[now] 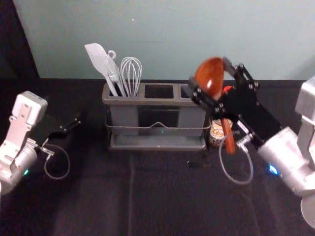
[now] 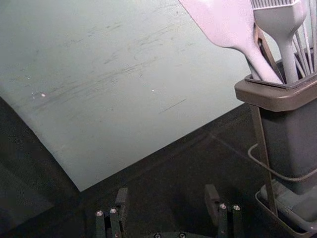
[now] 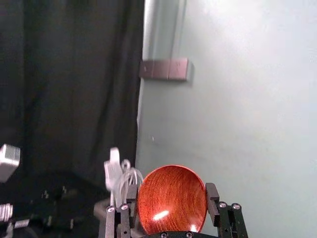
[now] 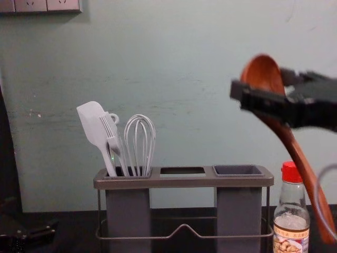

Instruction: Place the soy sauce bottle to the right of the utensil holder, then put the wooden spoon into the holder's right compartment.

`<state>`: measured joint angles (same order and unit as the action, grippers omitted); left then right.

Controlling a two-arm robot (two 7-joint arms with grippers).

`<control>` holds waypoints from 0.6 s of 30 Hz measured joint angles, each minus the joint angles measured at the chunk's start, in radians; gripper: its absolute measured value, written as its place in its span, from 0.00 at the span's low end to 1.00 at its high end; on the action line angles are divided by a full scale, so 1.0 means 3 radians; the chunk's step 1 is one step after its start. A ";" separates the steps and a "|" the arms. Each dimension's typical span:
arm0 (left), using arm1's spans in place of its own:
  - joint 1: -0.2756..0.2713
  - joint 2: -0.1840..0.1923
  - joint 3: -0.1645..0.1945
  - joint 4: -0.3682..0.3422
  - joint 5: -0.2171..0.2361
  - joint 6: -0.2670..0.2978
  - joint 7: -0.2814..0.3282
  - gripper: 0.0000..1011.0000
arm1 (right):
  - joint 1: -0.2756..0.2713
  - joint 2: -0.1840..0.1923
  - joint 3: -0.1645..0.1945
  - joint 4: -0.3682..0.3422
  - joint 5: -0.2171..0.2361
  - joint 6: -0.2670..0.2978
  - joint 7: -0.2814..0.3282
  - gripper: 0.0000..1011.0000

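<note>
My right gripper (image 1: 207, 87) is raised over the right end of the utensil holder (image 1: 156, 142), shut on the bowl of the wooden spoon (image 1: 209, 77). In the right wrist view the spoon's bowl (image 3: 172, 199) lies between the fingers of the right gripper (image 3: 171, 203). The handle slants down in front of the soy sauce bottle (image 4: 290, 221), which stands just right of the holder (image 4: 184, 180). The holder's right compartment (image 4: 238, 170) holds nothing visible. My left gripper (image 1: 74, 127) is parked left of the holder; in the left wrist view this gripper (image 2: 167, 203) is open.
A white spatula (image 4: 93, 126), a brush and a whisk (image 4: 140, 142) stand in the holder's left compartment. Behind the black-covered table (image 1: 162, 196) rises a pale wall (image 1: 167, 39). A cable loops below my right gripper.
</note>
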<state>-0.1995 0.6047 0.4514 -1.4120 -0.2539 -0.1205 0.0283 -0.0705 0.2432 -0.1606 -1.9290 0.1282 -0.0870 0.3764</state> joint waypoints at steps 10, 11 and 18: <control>0.0000 0.0000 0.0000 0.0000 0.0000 0.0000 0.0000 0.99 | 0.0549 -0.0035 -0.0135 0.0320 0.0122 -0.0306 0.0106 0.83; 0.0000 0.0000 0.0000 0.0000 0.0000 0.0000 0.0000 0.99 | 0.0582 -0.0039 -0.0142 0.0343 0.0133 -0.0325 0.0110 0.83; 0.0000 0.0000 0.0000 0.0000 0.0000 0.0000 0.0000 0.99 | 0.0833 -0.0067 -0.0231 0.0622 0.0216 -0.0539 0.0179 0.83</control>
<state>-0.1995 0.6047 0.4514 -1.4120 -0.2539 -0.1205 0.0283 0.1794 0.2232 -0.2299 -1.7425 0.1929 -0.2486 0.4302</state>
